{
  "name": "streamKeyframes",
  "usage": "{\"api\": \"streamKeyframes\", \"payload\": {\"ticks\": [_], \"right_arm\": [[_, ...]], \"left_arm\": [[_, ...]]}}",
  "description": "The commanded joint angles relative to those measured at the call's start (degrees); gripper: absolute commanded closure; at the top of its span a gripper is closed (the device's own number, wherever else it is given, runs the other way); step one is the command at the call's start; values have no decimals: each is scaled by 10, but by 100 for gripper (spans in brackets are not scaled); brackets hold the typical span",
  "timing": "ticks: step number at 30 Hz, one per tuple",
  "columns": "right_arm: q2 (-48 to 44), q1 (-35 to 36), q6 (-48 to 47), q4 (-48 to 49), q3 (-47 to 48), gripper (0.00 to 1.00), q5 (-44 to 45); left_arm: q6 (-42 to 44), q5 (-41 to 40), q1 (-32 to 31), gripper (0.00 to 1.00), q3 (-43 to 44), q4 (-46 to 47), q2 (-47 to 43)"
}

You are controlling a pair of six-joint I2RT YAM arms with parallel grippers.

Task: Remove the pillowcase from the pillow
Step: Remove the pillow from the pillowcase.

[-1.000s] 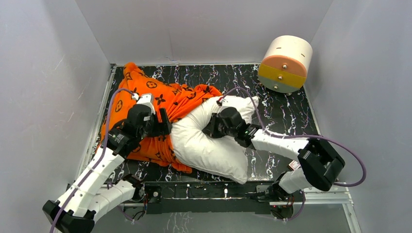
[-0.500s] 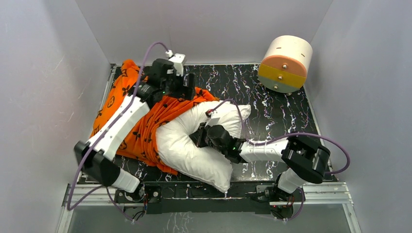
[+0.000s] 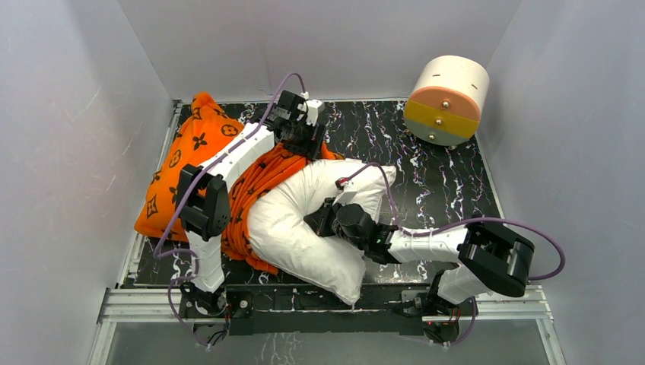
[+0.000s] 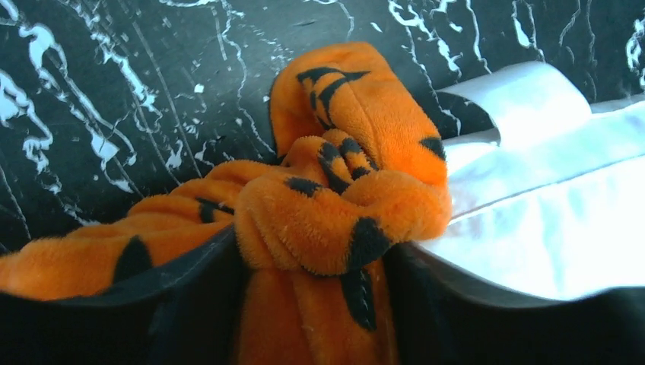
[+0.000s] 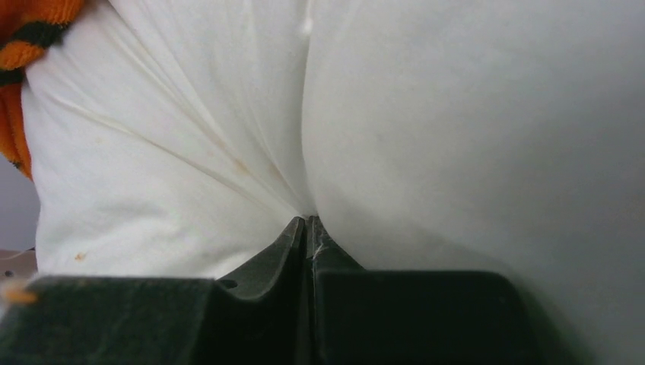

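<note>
Your overhead view is bright and evenly lit from above, with only faint, soft-edged shadows on the table [image 3: 449,175]. On your left wrist camera the pillowcase [image 4: 342,205] is sharp, but the pillow [image 4: 548,228] burns out to a bluish white, its detail lost. Your right wrist view is dimmer and softer; its fingers [image 5: 255,304] sit as dark, blurred shapes along the bottom edge.

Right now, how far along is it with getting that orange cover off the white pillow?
Mostly done: much of the pillow already lies bare. In hand: the right hand pinches the pillow's fabric, while the left hand has a bunch of the pillowcase between its fingers at the far side. Left: the gathered orange opening still hugs the pillow's left edge, so that end must slide out.
</note>
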Motion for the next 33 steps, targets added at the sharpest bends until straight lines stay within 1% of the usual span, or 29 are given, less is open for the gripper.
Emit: {"api": "streamKeyframes", "payload": {"ticks": [1,2,3,4,5,7,8,10,11,13,14,15,16,19,22,25,31,33], "right_arm": [[20,13,18,-300,-53,84,-18],[5,13,22,-317,-47,83,-15],[-14,12,24,-336,-38,82,-10],[-35,12,24,-364,-25,81,-3],[-57,10,23,-389,-12,80,5],[-106,6,14,-442,19,77,25],[-134,1,11,-469,36,69,41],[-188,-20,14,-524,64,37,85],[-225,-42,14,-555,81,30,100],[-276,-104,-6,-591,113,25,89],[-298,-150,-23,-598,133,22,71],[-315,-169,-32,-604,146,18,61],[-327,-204,-35,-615,160,14,57],[-323,-259,-33,-655,201,8,64],[-287,-290,-38,-659,223,2,47],[-248,-320,-23,-635,238,1,8],[-229,-389,40,-469,185,1,-116],[-225,-419,68,-380,136,1,-194]], "left_arm": [[-7,-101,3,61,-24,-21,-30],[-14,-151,3,82,-35,-16,-39],[-20,-182,3,97,-42,-12,-46],[-24,-209,3,100,-47,-11,-52],[-28,-222,4,100,-52,-8,-57],[-30,-218,4,100,-67,5,-70],[-38,-213,4,100,-73,12,-76],[-55,-202,3,100,-84,26,-91],[-66,-194,4,100,-88,33,-98],[-83,-188,4,100,-97,45,-113],[-91,-190,4,100,-104,50,-120],[-96,-191,4,100,-111,54,-126],[-102,-192,3,100,-117,58,-134],[-114,-191,4,100,-140,67,-157],[-118,-198,4,100,-155,73,-173],[-117,-205,3,100,-164,73,-182],[-129,-193,3,100,-194,81,-208],[-131,-184,3,100,-195,82,-210]]}}
